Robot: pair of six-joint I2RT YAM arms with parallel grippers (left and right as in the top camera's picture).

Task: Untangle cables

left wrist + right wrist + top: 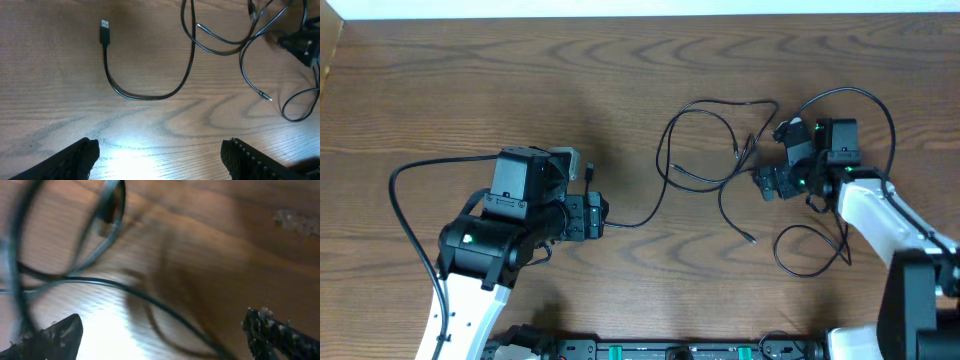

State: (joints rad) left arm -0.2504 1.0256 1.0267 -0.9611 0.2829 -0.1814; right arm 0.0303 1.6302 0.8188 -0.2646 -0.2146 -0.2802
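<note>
- Starting at the far left, your left gripper (588, 215) points right across the table (470, 80) with its jaws released and nothing between them.
- Right in front of it a black cable (145, 96) lies in a U. Its USB plug (104, 32) lies flat in the left wrist view, tip pointing away from the fingers.
- Your open room is the bare wood from above that arm to the far edge and the left corner. There's another bare strip between the U and the knot.
- Middle-right, the tangle (735, 150) of thin black cables sprawls mostly left to right, loops overlapping flat on the wood.
- One loose end (751, 240) trails off it toward the near edge, its thin tip pointing lower right.
- Your right gripper (772, 160) sits at the tangle's right side with its jaws spread wide. The right wrist view shows cable crossing between the fingers, too blurry to tell if it's touching.
- Another loop (777, 252) lies near the right arm, on the near side.
</note>
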